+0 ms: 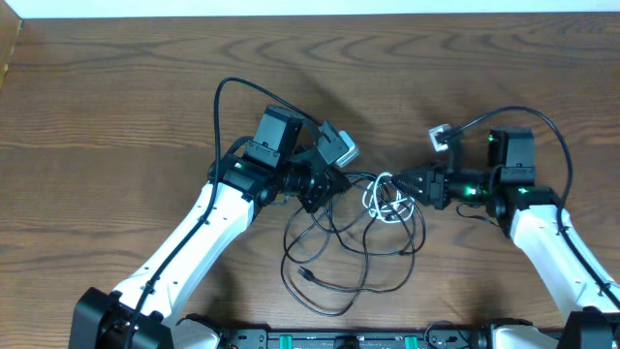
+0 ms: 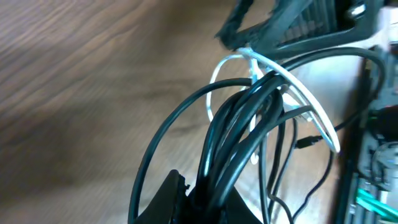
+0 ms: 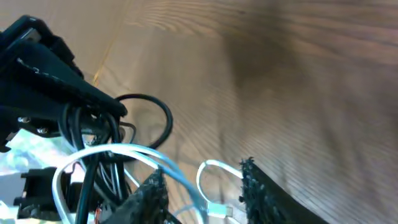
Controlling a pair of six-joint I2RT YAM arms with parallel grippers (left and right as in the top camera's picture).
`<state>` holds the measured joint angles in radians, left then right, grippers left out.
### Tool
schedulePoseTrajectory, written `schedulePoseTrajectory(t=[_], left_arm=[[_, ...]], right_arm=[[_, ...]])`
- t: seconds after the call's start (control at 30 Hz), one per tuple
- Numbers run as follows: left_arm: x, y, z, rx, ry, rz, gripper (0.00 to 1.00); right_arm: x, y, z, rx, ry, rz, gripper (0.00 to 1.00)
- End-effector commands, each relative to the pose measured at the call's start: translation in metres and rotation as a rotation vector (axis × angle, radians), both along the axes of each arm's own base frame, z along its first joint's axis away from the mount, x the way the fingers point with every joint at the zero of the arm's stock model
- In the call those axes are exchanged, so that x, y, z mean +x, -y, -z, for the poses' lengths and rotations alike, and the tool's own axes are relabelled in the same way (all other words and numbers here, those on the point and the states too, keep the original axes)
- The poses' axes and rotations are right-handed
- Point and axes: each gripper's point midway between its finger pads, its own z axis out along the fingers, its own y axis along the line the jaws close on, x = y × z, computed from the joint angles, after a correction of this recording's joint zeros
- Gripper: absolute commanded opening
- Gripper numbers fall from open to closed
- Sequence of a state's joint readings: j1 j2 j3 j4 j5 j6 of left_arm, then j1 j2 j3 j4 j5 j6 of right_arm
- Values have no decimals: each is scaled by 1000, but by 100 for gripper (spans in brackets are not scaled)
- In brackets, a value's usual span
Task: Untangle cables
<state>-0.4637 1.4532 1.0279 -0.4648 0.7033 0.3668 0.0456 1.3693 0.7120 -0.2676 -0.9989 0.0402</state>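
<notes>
Several black cables [image 2: 231, 134] clamped in left hand [image 2: 198, 200], white cable loop [image 3: 214, 163] inside half-open right hand [image 3: 202, 190]

The left claw [image 2: 202, 194] clamps a bundle of black cables [image 2: 242, 118], a white cable [image 2: 298, 88] looped across them

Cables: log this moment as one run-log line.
left gripper: shut on black cables | right gripper: open, white cable between jaws | status: not yet untangled

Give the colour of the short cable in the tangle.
White; the short cable shows best in the left wrist view.
</notes>
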Motion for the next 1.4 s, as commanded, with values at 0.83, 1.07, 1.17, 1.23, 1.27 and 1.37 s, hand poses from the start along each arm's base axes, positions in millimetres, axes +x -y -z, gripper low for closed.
schedulePoseTrajectory(t=[0.83, 1.07, 1.17, 1.23, 1.27, 1.37], left_arm=[[-28, 16, -21, -155, -108, 121, 7], [-30, 15, -19, -149, -101, 134, 7], [-30, 15, -20, -150, -99, 136, 7], [-30, 15, -20, -150, -100, 136, 7], [-31, 16, -20, -152, -101, 138, 7], [-31, 16, -20, -155, -103, 139, 7]], right_arm=[[85, 199, 19, -450, -71, 1313, 17], [85, 142, 6, -248, -61, 866, 30], [47, 55, -27, -45, 135, 250, 43], [31, 40, -37, 19, 186, 115, 43], [25, 37, -37, 27, 198, 81, 39], [24, 39, -31, 1, 192, 82, 39]])
